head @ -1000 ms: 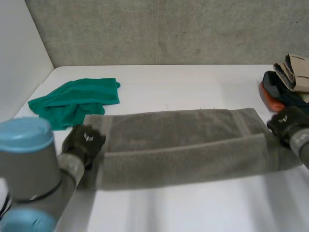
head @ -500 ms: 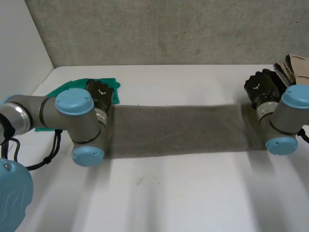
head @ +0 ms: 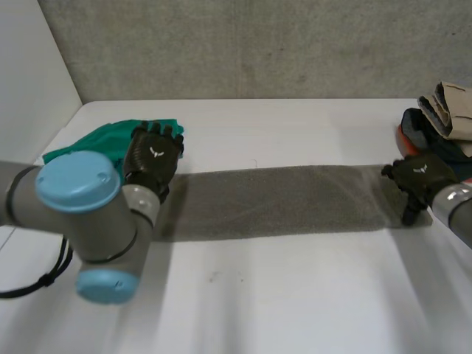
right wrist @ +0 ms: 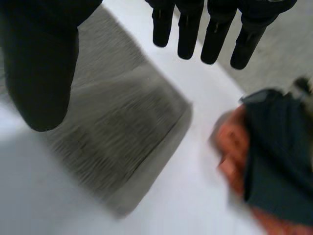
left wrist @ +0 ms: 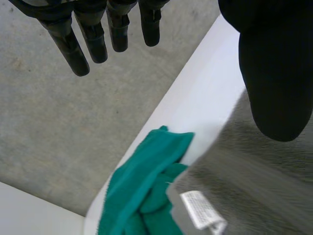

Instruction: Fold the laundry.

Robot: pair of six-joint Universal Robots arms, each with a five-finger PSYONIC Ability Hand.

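The white surface [head: 295, 295] is carrying a grey towel [head: 280, 200], lying as a long folded strip between a green cloth [head: 96, 144] and a pile of clothes [head: 442, 125]. The left hand [head: 151, 156] and the right hand [head: 419, 175] are hovering at its two ends, fingers straight, holding nothing.

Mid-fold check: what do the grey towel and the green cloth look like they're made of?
Grey towel: probably cotton terry, matte; fuzzy nap, a flat woven band near the end, a sewn label. Green cloth: thinner soft fabric, matte, lying in limp rumpled folds; weave unclear.
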